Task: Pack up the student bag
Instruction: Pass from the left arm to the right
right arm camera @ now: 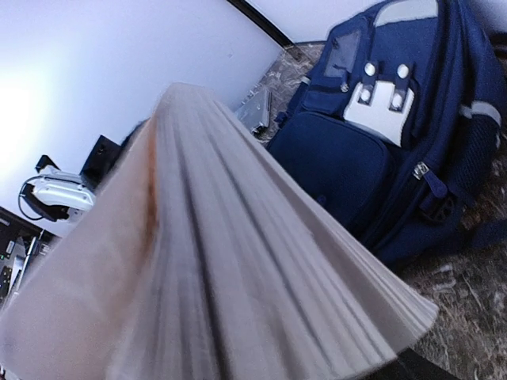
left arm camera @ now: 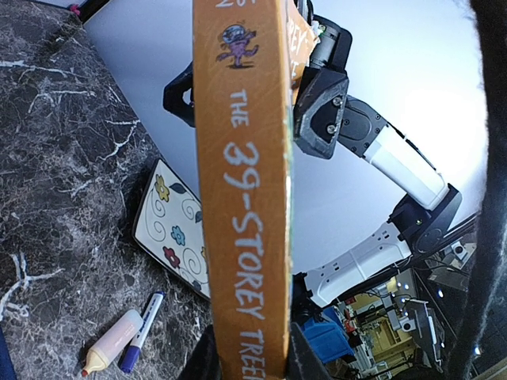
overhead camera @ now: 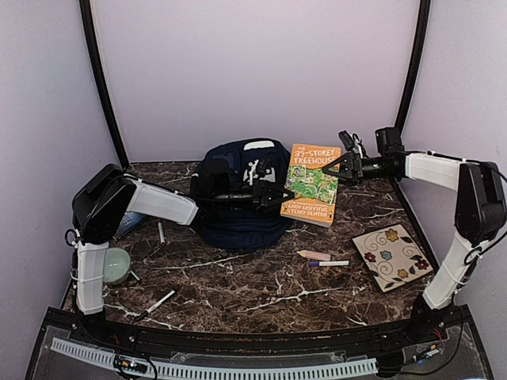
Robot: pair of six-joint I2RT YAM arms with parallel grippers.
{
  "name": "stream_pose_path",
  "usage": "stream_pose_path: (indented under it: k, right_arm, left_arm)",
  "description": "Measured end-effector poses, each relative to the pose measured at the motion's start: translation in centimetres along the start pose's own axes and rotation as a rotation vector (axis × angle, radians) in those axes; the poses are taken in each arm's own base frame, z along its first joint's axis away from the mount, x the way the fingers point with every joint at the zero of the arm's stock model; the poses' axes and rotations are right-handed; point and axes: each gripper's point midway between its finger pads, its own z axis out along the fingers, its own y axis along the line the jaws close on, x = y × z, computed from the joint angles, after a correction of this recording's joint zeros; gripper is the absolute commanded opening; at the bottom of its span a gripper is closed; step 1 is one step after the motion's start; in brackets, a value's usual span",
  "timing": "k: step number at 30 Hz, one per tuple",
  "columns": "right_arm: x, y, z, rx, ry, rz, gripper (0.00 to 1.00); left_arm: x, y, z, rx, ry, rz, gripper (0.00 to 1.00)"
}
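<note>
The student bag (overhead camera: 238, 198) is a navy-blue backpack with white patches, lying at the back centre; it also shows in the right wrist view (right arm camera: 380, 142). An orange book, "The 39-Storey Treehouse" (overhead camera: 311, 184), is right beside the bag's right side. My left gripper (overhead camera: 279, 198) reaches across the bag and is shut on the book's spine (left arm camera: 242, 198). My right gripper (overhead camera: 333, 166) is open around the book's far right corner; its fingers (left arm camera: 319, 111) straddle the book. The book's page edge (right arm camera: 238, 277) fills the right wrist view.
A flowered tile (overhead camera: 392, 257) lies at the right front. A purple-capped marker (overhead camera: 329, 263) and a peach stick (overhead camera: 314, 255) lie beside it. At the left are a pale green round dish (overhead camera: 117, 265), a blue object (overhead camera: 131, 224) and two white pens (overhead camera: 161, 301).
</note>
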Motion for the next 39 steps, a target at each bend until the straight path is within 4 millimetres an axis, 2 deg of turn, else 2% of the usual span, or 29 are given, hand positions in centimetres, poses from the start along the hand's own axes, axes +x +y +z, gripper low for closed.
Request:
stream_pose_path:
  k: [2, 3, 5, 6, 10, 11, 13, 14, 17, 20, 23, 26, 31, 34, 39]
  right_arm:
    - [-0.3, 0.6, 0.0, -0.035, -0.016, -0.004, 0.80]
    - [-0.4, 0.9, -0.1, -0.050, -0.024, -0.009, 0.61]
    - [-0.6, 1.5, -0.2, -0.074, -0.044, -0.024, 0.46]
    - [-0.7, 1.8, -0.2, -0.084, -0.050, -0.021, 0.40]
    - [-1.3, 2.4, -0.4, -0.107, -0.067, 0.014, 0.28]
    - [-1.4, 2.4, -0.4, -0.108, -0.069, 0.015, 0.19]
    - [-1.6, 2.5, -0.4, -0.110, -0.074, 0.022, 0.02]
    - [-1.7, 2.5, -0.4, -0.110, -0.075, 0.020, 0.02]
    - [-1.5, 2.5, -0.3, -0.109, -0.071, 0.025, 0.02]
    - [-0.9, 2.6, 0.2, -0.111, -0.047, 0.058, 0.02]
    - [0.6, 3.1, 1.3, -0.114, 0.012, 0.139, 0.02]
    - [2.3, 4.6, 2.7, -0.120, 0.096, 0.236, 0.02]
    - [3.8, 6.7, 3.9, -0.124, 0.187, 0.314, 0.02]
    - [3.9, 7.0, 4.0, -0.121, 0.201, 0.329, 0.02]
    - [3.6, 7.2, 4.2, -0.112, 0.199, 0.297, 0.02]
  left_arm:
    - [0.1, 0.1, 0.0, -0.003, 0.002, -0.001, 0.00]
    - [0.2, 0.2, 0.0, -0.005, 0.002, 0.000, 0.00]
    - [0.3, 0.4, -0.1, -0.010, 0.004, 0.005, 0.00]
    - [0.3, 0.5, -0.1, -0.014, 0.005, 0.007, 0.00]
    - [0.4, 0.7, -0.2, -0.025, 0.000, 0.031, 0.00]
    - [0.4, 0.7, -0.2, -0.027, 0.000, 0.040, 0.02]
    - [0.4, 0.6, -0.2, -0.031, -0.001, 0.063, 0.21]
    - [0.4, 0.6, -0.2, -0.036, -0.001, 0.072, 0.30]
    - [0.5, 0.5, -0.3, -0.043, 0.005, 0.097, 0.46]
    - [1.0, 0.5, -0.5, -0.043, 0.023, 0.131, 0.52]
    - [1.4, 0.4, -0.6, -0.032, 0.047, 0.165, 0.53]
    - [1.9, 0.2, -0.6, -0.018, 0.077, 0.199, 0.53]
    - [2.8, -0.7, -0.7, 0.036, 0.132, 0.207, 0.41]
    - [2.8, -1.5, -0.7, 0.069, 0.140, 0.183, 0.21]
    - [2.4, -1.8, -1.1, 0.084, 0.125, 0.102, 0.02]
